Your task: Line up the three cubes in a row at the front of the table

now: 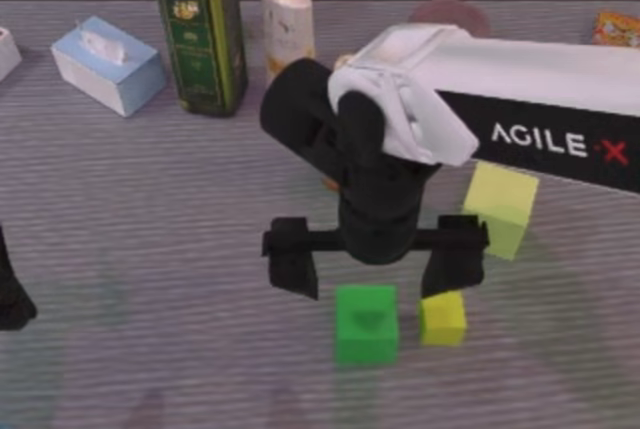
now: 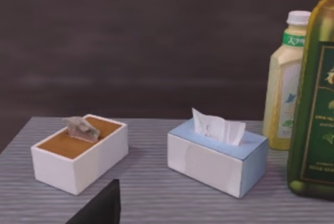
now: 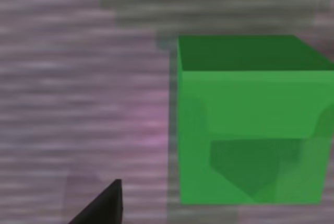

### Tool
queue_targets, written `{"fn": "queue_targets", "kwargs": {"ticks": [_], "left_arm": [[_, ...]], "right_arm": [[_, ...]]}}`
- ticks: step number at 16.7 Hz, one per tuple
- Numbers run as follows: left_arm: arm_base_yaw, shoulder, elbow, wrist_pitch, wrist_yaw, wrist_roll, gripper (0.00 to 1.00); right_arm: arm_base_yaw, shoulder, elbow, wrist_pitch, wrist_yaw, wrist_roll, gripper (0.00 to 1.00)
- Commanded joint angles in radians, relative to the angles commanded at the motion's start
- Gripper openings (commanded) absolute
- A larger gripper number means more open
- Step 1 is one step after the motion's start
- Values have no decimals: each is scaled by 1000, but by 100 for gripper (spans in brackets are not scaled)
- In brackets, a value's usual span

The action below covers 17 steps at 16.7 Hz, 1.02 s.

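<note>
Lower centre of the top view, the right gripper (image 1: 375, 264) hangs spread wide and empty just above the green cube (image 1: 366, 324), which sits beside the small yellow-green cube (image 1: 442, 318); the pale yellow cube (image 1: 500, 209) waits behind, likely next for the row

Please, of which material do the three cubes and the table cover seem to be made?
Green cube, small cube and pale cube: flat colour, no gloss, sharp edges; perhaps matte plastic or painted wood, the look leaves it open. Table cover: fine ribs in grey-lavender, likely cloth. The right claw hangs open above the green cube.
</note>
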Motion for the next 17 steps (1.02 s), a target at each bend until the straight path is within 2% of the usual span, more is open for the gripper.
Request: {"fn": "queue_targets", "kwargs": {"ticks": [6,9,13,17], "left_arm": [[0,0,0,0,0,0,100],[0,0,0,0,0,0,100],[0,0,0,0,0,0,100],[0,0,0,0,0,0,100]], "right_arm": [[-8,0,8,-9,0,-12,100],[-30,16,29,-16,2,-108,100],[-96,52,71,-36,0,-361,100],[-191,86,105,-57,-5,-721,100]]}}
